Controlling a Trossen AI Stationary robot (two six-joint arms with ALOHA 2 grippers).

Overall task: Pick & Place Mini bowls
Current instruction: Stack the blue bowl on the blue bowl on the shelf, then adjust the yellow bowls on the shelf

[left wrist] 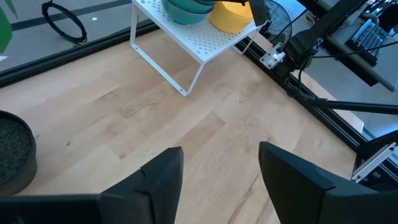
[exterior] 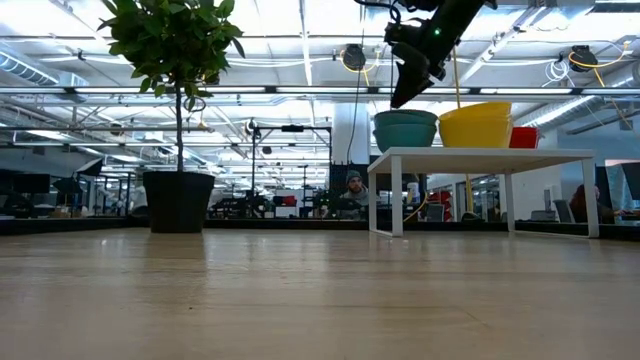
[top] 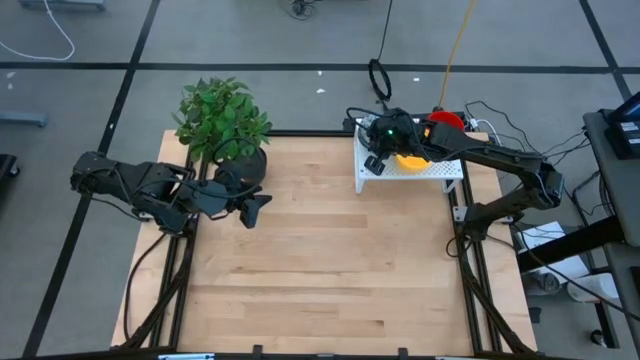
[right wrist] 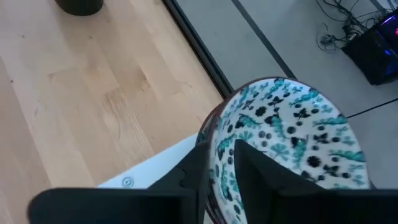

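Observation:
A white rack [top: 440, 172] stands at the table's far right and bears the mini bowls. On it are a stack of white bowls with a blue-green pattern [exterior: 405, 130], a yellow stack [exterior: 475, 125] and a red bowl [exterior: 522, 137]. My right gripper [right wrist: 221, 168] hangs over the patterned stack, slanting down. One finger is inside the top bowl [right wrist: 292, 130] and one outside, with a gap between them. My left gripper [left wrist: 221, 180] is open above the table's left half, beside the plant pot [top: 245, 165], and holds nothing. My right gripper stands astride the near rim [right wrist: 222, 146] of the top patterned bowl, one finger [right wrist: 252, 165] inside and one [right wrist: 196, 168] outside, coming from above at a slant. I cannot tell whether either finger touches the rim. The bowl rests level on its stack.
A leafy green plant [top: 222, 118] in a dark pot stands at the table's far left. The wooden table top [top: 330, 270] lies bare between the pot and the rack. Cables and a black rail [left wrist: 298, 93] run past the table's right edge.

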